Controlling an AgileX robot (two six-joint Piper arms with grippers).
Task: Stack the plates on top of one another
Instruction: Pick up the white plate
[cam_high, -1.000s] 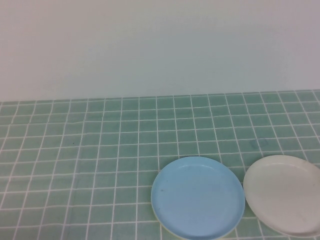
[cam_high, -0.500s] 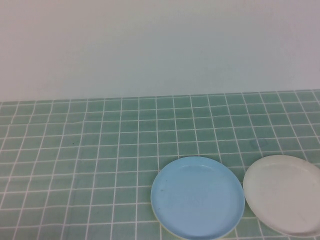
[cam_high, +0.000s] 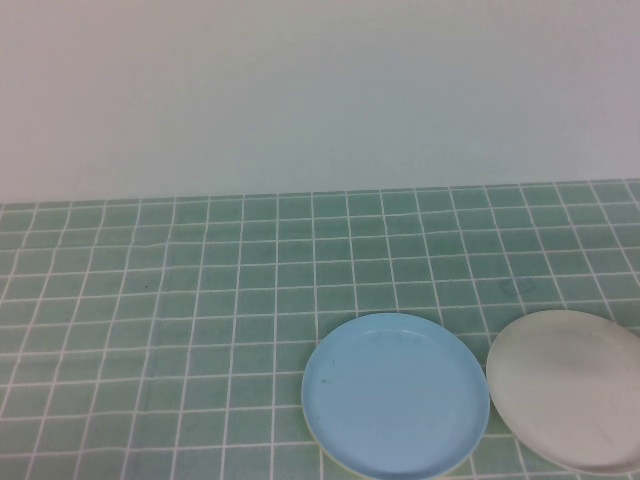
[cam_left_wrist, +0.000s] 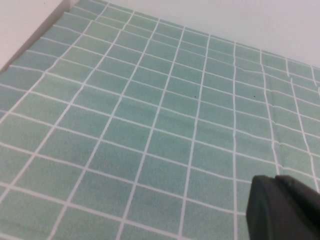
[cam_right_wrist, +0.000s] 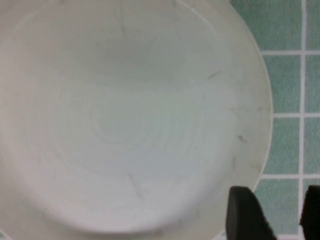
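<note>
A light blue plate (cam_high: 396, 395) lies flat near the table's front edge, right of centre. A thin pale yellow edge (cam_high: 330, 458) peeks out under its near rim. The white plate (cam_high: 568, 388) lies just to its right, a narrow gap apart, and fills most of the right wrist view (cam_right_wrist: 125, 115). My right gripper (cam_right_wrist: 277, 215) hovers open at that plate's rim, one finger (cam_right_wrist: 245, 215) over the rim and the other over the cloth beside it. My left gripper (cam_left_wrist: 276, 181) is shut and empty above bare cloth. Neither gripper shows in the high view.
A green cloth with a white grid (cam_high: 200, 300) covers the table, and a plain white wall (cam_high: 320, 90) rises behind it. The cloth has a crease (cam_left_wrist: 272, 125) in the left wrist view.
The white plate looks slightly darker, as if shaded from above. Neither plate has moved.
</note>
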